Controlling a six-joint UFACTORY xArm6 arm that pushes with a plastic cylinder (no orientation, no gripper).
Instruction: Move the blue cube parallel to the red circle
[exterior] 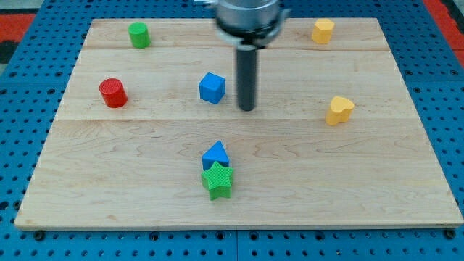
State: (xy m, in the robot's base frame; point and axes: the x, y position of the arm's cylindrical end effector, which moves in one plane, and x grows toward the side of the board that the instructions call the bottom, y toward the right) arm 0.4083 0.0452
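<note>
My tip (247,109) is resting on the wooden surface (130,188) just to the right of the blue cube (212,88), near it but not touching. There is no claw on this rod, so nothing is being grasped or released; it is only pushing. The blue cube is sitting centre-left in the frame, with the red circle (113,93) well apart towards the left edge, at nearly the same height. Standing on the cube's right side, my tip is probably placed to nudge it leftward or trim its line. A blue triangle (215,154) is touching a green star (217,180) lower down, out of the way.
</note>
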